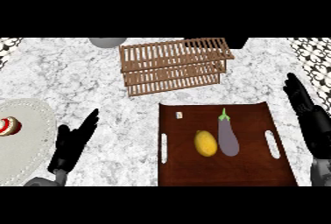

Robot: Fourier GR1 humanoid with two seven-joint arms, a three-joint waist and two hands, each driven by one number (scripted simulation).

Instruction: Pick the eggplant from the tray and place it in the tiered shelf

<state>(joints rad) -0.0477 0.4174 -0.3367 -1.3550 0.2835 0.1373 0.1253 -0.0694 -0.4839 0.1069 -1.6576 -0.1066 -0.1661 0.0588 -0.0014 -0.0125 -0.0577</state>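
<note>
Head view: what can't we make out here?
- Grey round object behind the slatted wooden tiered shelf: cut off by the view's top edge, identity unclear.
- Small white item on the dark brown tray: too small to identify.
- Red-and-white object on the pale mat: cropped at the left edge.

– What do my arms look like from up here?
– I see a black left hand [70, 142] with slim black fingers [89, 121] on a grey forearm; my right hand [310, 118] is the same glossy black.

Purple eggplant [227, 136], yellow lemon [205, 143] — dark brown tray [220, 173], white-grey marbled counter [77, 74].
</note>
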